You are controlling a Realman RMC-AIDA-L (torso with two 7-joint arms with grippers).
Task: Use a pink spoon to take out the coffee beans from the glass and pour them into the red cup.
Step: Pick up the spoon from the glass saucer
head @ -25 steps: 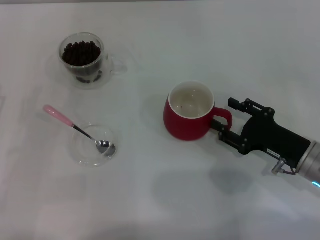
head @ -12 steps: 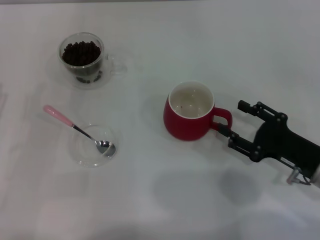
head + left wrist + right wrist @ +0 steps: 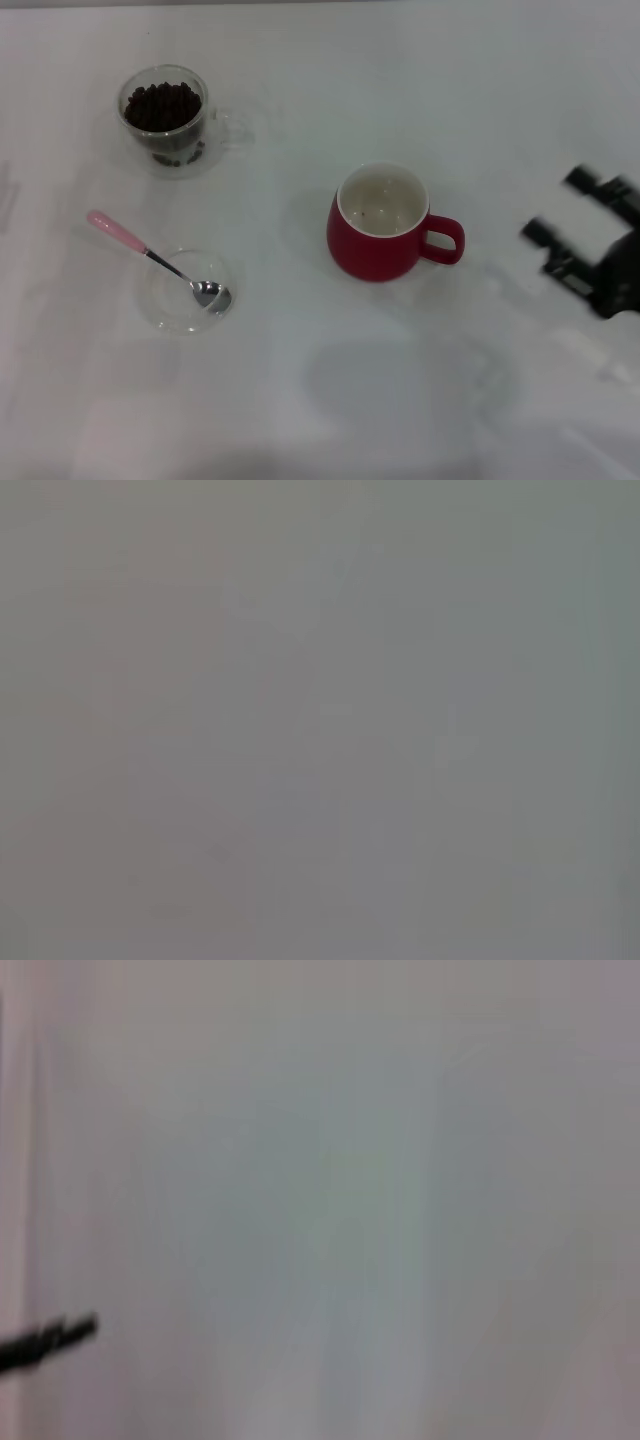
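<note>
The red cup (image 3: 385,232) stands mid-table, its handle toward the right, its white inside holding only a few specks. My right gripper (image 3: 556,206) is open and empty at the right edge of the head view, well clear of the cup's handle. The glass (image 3: 165,118) with the coffee beans (image 3: 162,105) stands at the far left. The pink spoon (image 3: 150,258) lies with its metal bowl in a shallow clear dish (image 3: 188,291) and its pink handle sticking out toward the far left. My left gripper is out of view.
The white table (image 3: 320,400) carries only these items. The left wrist view shows only a blank surface. The right wrist view shows a plain surface and a dark tip (image 3: 45,1340) at one edge.
My right gripper has pulled back to the right, from around the red cup's handle to the view's right edge, and is blurred. The cup, glass and spoon have not moved.
</note>
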